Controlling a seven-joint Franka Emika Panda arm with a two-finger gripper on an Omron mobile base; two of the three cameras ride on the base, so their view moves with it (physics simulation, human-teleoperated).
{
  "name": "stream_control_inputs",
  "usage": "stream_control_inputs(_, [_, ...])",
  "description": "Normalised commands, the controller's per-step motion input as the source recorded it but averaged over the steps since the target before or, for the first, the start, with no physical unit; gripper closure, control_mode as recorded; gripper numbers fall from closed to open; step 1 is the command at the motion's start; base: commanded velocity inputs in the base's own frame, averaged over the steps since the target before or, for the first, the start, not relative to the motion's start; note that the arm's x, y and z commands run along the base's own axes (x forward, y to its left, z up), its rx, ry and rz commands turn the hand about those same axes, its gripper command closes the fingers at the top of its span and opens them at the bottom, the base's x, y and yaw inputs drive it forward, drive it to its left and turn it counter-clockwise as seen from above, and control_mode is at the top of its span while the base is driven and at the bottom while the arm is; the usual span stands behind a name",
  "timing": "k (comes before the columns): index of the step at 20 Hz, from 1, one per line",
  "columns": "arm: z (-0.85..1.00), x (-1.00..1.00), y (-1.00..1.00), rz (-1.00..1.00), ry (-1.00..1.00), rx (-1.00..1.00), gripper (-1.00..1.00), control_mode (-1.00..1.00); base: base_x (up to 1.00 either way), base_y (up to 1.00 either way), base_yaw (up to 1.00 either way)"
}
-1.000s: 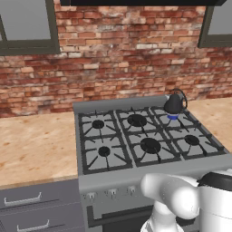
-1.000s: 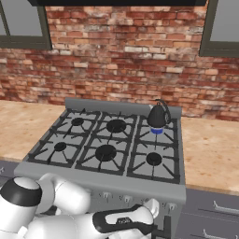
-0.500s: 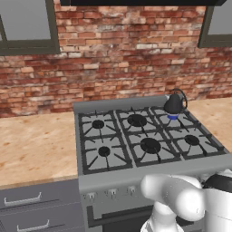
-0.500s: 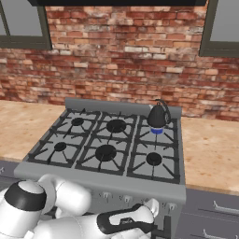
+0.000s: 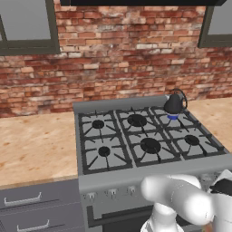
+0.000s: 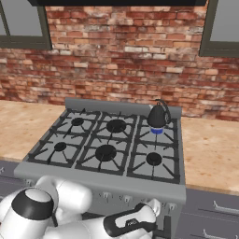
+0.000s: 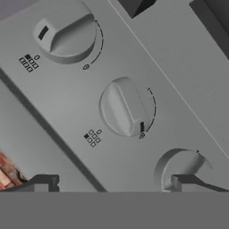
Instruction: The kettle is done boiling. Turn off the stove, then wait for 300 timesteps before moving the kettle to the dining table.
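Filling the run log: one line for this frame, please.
phase: stove-off | hand: open, at grey front knobs, no contact | small dark rounded kettle: on back-right burner, blue flame beneath | grey metal gas stove

This is a kitchen. A big grey stove [image 5: 149, 145] with six black burners stands against a red brick wall [image 5: 127, 59]. A small dark kettle [image 5: 173, 104] sits on a back burner. A light wooden countertop [image 5: 36, 145] runs beside the stove, with grey drawers [image 5: 36, 206] under it and round knobs [image 7: 123, 107] in front.
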Motion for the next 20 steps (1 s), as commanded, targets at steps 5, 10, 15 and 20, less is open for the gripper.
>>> stream_control_inputs(5, [-0.13,0.07,-0.14,0.00,0.00,0.00,-1.00,-1.00,0.00,0.00,0.00])
stream_control_inputs(10, [-0.12,0.12,-0.06,0.00,0.00,0.00,-1.00,-1.00,0.00,0.00,0.00])
stream_control_inputs(15, [-0.12,0.15,0.00,0.00,0.00,0.00,-1.00,-1.00,0.00,0.00,0.00])
stream_control_inputs(20, [-0.10,0.13,-0.02,0.00,0.00,0.00,-1.00,-1.00,0.00,0.00,0.00])
